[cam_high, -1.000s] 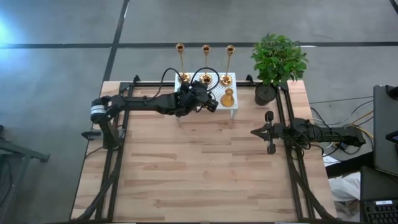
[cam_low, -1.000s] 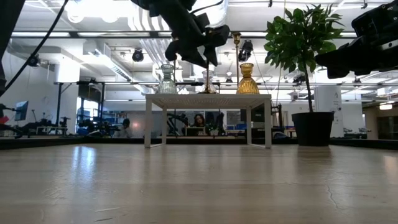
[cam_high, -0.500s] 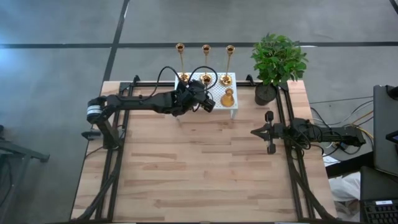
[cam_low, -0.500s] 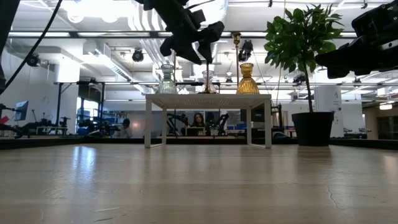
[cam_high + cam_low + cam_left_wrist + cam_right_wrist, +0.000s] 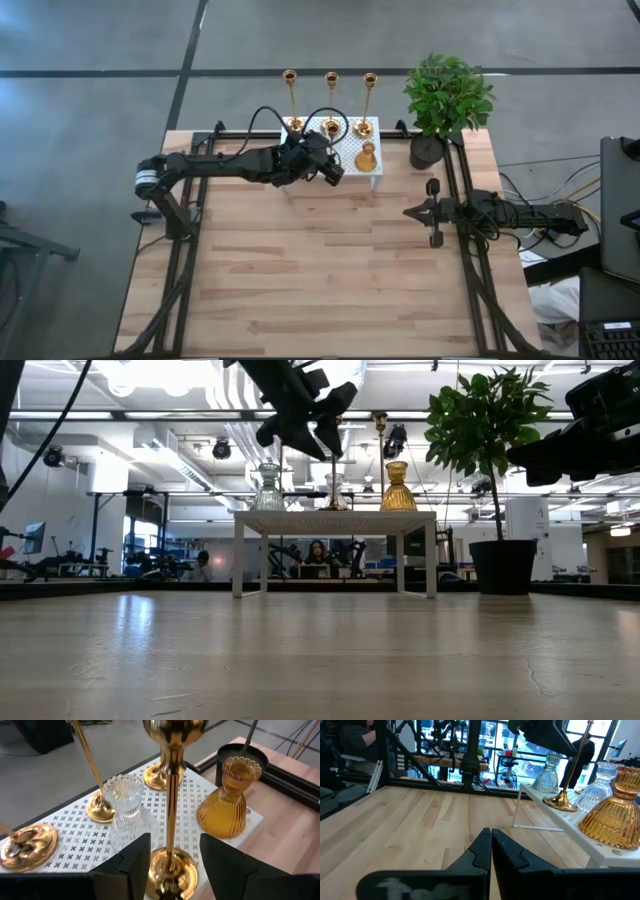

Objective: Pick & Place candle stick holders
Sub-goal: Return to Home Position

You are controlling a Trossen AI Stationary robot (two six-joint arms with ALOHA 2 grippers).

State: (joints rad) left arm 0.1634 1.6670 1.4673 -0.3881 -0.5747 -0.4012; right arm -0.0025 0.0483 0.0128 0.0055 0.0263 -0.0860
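Brass candlestick (image 5: pixel 171 800), top cut off, stands on the white shelf (image 5: pixel 65 817) between the wide-spread fingers of the left gripper (image 5: pixel 175 839), untouched. Right gripper (image 5: pixel 491 845), fingers pressed together, waits over the table's (image 5: pixel 320 280) right side.

White perforated shelf (image 5: pixel 65 817) on wooden table (image 5: pixel 320 270), with gold candlesticks (image 5: pixel 171 820) and glass holders (image 5: pixel 227 805)
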